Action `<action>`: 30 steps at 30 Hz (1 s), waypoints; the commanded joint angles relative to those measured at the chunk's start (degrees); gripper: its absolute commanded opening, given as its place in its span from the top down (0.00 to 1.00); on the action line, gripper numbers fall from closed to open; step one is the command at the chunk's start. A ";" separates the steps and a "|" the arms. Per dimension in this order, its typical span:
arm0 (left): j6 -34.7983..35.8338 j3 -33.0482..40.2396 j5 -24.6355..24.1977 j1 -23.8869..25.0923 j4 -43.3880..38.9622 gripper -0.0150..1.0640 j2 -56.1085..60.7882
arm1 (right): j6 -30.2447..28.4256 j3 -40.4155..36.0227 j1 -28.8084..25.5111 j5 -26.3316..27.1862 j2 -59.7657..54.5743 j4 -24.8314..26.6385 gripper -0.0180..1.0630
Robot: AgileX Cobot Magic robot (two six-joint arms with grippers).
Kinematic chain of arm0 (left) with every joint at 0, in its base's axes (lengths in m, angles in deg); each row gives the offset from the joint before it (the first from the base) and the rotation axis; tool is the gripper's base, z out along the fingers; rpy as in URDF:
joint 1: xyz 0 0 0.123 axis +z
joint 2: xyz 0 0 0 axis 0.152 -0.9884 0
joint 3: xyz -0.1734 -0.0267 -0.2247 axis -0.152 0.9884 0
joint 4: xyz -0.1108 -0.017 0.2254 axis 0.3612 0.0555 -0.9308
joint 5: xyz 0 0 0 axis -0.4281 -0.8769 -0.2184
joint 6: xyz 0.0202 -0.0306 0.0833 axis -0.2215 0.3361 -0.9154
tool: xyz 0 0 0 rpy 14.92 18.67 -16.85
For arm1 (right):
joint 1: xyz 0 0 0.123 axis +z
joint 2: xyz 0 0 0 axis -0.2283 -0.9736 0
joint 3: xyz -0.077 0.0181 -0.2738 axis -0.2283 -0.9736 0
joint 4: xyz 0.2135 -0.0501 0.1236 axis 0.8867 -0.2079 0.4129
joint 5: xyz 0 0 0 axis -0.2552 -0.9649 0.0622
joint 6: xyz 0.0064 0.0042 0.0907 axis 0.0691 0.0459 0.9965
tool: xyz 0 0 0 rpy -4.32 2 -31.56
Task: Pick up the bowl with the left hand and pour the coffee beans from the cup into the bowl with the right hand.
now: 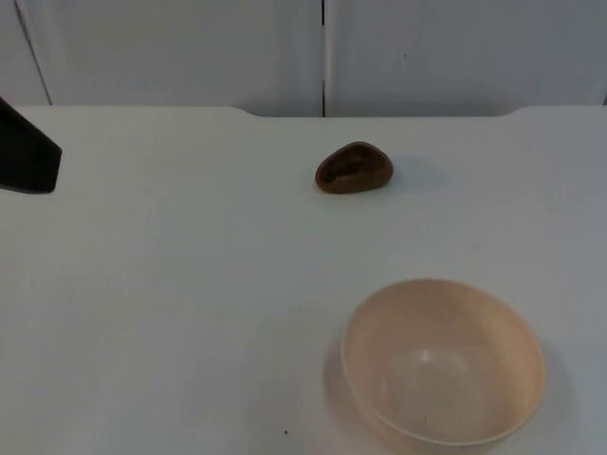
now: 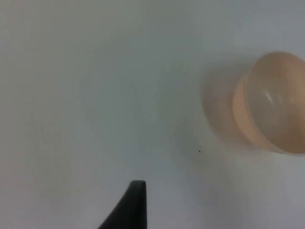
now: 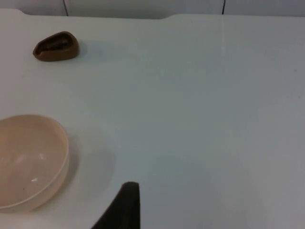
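I've got the bowl [image 1: 443,362] sitting empty on the table [image 1: 171,284], near its front edge, with the brown cup [image 1: 353,169] well apart toward the partition wall. My left gripper [image 2: 133,205] hangs beside the bowl, well short of it; the right gripper [image 3: 125,206] waits (I cannot tell whether either's fingers are spread). I'd approach the bowl's near rim squarely, one finger inside, one outside.
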 commanded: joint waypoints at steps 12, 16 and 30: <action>0.85 -4.96 3.95 -9.43 1.21 0.06 -7.26 | -0.53 -0.05 -0.30 0.25 0.20 -0.11 0.01; 2.80 -7.14 4.51 -12.02 0.36 0.06 -10.88 | -0.53 -0.05 -0.30 0.25 0.20 -0.11 0.01; 18.18 -19.51 6.40 -25.76 -14.54 0.06 -28.66 | -0.53 -0.05 -0.30 0.25 0.20 -0.11 0.01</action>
